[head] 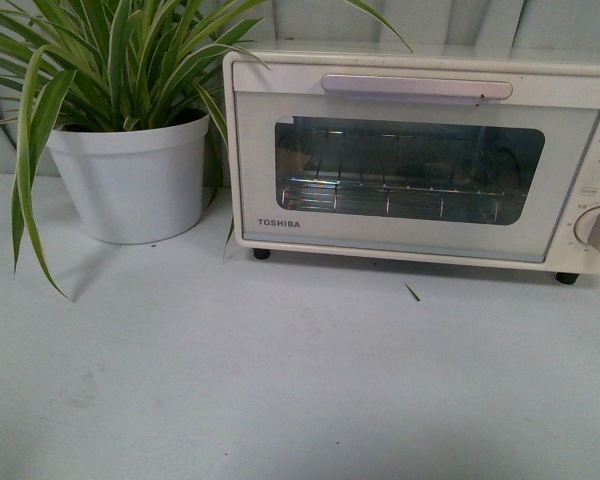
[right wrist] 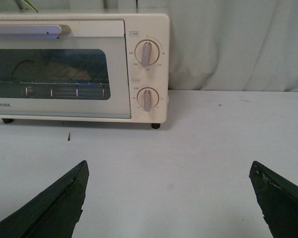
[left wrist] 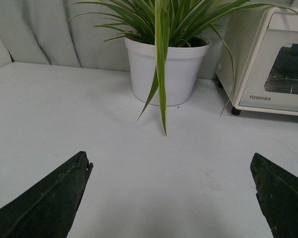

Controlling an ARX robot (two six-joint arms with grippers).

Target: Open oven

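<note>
Standing shut at the rear of the matte bench (head: 280, 380), the boxy cream oven (head: 410, 150) is seen beside a smooth white pot (head: 130, 185): glass window, pale bar handle (head: 417, 87), round knobs (right wrist: 147, 53). On the left gripper (left wrist: 169, 157) and right gripper (right wrist: 169, 164), the dark wedge jaws are held wide apart.

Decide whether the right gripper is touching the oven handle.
Apart. The right wrist view shows bare table between the open right gripper and the oven, its handle untouched.

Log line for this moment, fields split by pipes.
oven: door shut | handle: untouched | left claw: open, empty | right claw: open, empty
</note>
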